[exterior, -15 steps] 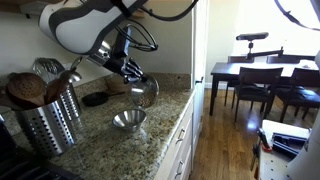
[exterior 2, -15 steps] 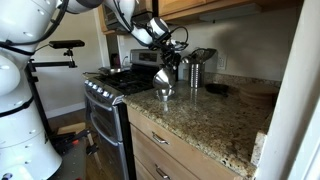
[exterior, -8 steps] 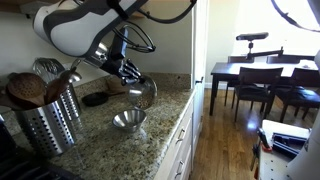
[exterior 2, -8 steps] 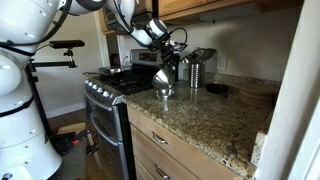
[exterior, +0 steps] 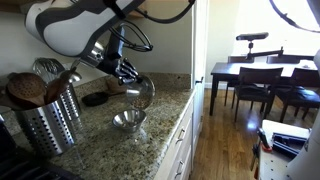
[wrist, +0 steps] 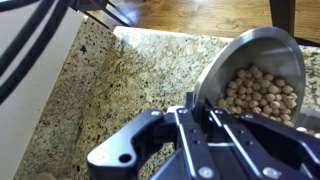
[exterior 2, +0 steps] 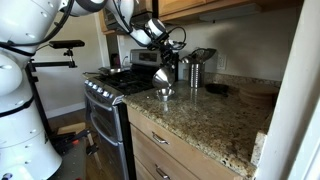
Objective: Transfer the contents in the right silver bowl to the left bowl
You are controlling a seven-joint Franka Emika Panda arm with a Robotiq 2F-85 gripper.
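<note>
My gripper (exterior: 128, 74) (exterior 2: 160, 52) is shut on the rim of the right silver bowl (exterior: 143, 92) (exterior 2: 168, 74) and holds it tilted above the granite counter. In the wrist view the gripper (wrist: 190, 108) pinches the bowl's thin rim (wrist: 250, 55), and small tan round pieces (wrist: 258, 95) lie heaped inside the bowl. The left bowl (exterior: 128, 120) (exterior 2: 163, 93) stands upright on the counter just below the held bowl. I cannot tell what is inside it.
A perforated steel utensil holder (exterior: 45, 122) with wooden spoons stands near the counter's end. A flat black pan (exterior: 95, 98) lies behind the bowls. A stove (exterior 2: 108, 82) adjoins the counter, where a steel canister (exterior 2: 195, 70) stands. A dining table with chairs (exterior: 262, 78) stands beyond the counter edge.
The arm has shifted slightly, carrying the held bowl a little closer over the bowl on the counter. The grip is unchanged.
</note>
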